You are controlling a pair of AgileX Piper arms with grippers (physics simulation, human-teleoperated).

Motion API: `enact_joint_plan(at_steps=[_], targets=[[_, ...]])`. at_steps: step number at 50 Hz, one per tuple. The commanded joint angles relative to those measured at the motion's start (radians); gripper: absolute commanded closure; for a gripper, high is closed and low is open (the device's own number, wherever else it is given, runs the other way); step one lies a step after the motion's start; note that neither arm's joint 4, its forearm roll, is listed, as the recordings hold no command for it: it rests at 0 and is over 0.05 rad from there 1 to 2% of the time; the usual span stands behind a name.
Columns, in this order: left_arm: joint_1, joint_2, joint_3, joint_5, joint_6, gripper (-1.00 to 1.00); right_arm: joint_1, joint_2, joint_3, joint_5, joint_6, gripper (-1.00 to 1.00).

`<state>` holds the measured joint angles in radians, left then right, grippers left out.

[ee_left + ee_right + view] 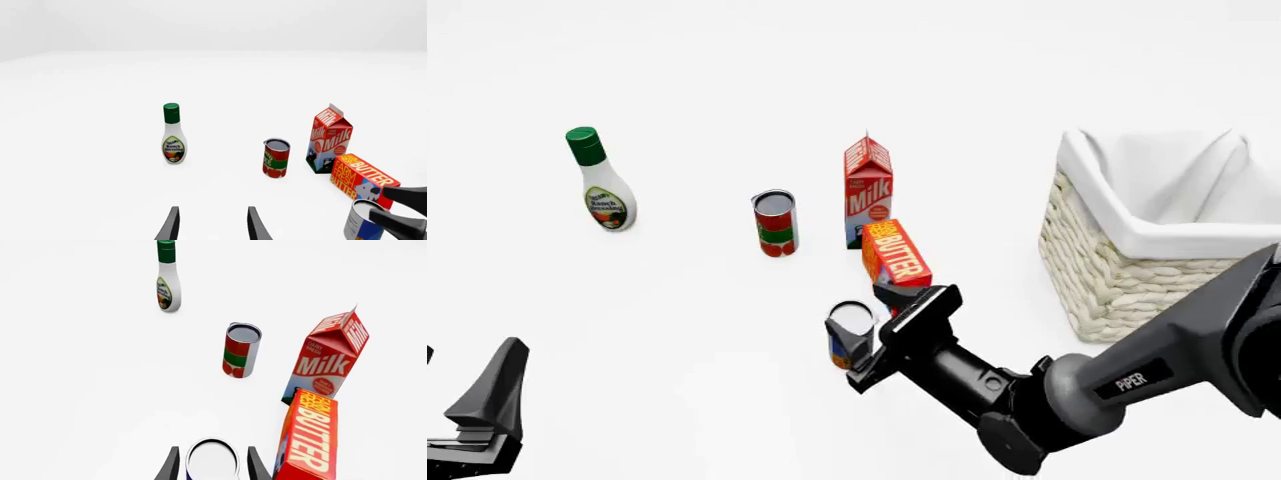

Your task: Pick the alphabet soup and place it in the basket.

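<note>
Two cans stood on the white counter (694, 320) in the front view. The soup (850, 334) stood upright near the butter box (896, 253), well left of the basket (1121, 260), whose white-lined inside showed nothing in it. The red-and-green can (774, 223) stood farther off, beside the milk carton (868, 191), with the dressing bottle (601, 182) far to the left. The right claw (888, 340) reached to the soup, its fingers on either side of the can. The left claw (487, 405) sat low at the left edge, apart from everything; this view did not show how far open it was.

From the left wrist, the left claw (212, 225) was narrowly parted and held nothing. The soup (363, 222) showed at the edge with the right claw's dark fingers (407, 197) on either side of it.

From the right wrist, the soup's (212, 460) pale top sat between the right claw's (212, 466) fingers, which stood close against its sides, just beside the butter box (310, 440).
</note>
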<state>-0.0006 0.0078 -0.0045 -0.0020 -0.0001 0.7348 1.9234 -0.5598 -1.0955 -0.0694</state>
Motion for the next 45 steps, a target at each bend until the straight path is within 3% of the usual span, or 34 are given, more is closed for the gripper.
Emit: enact_joint_plan(at_steps=[1, 45], targets=[[0.0, 0.0, 0.0, 0.0, 0.0, -1.0, -0.004, 0.032, -0.014, -0.008, 0.006, -1.0], [0.0, 0.0, 0.0, 0.0, 0.0, -1.0, -0.005, 0.147, -0.075, -0.024, 0.024, -1.0]])
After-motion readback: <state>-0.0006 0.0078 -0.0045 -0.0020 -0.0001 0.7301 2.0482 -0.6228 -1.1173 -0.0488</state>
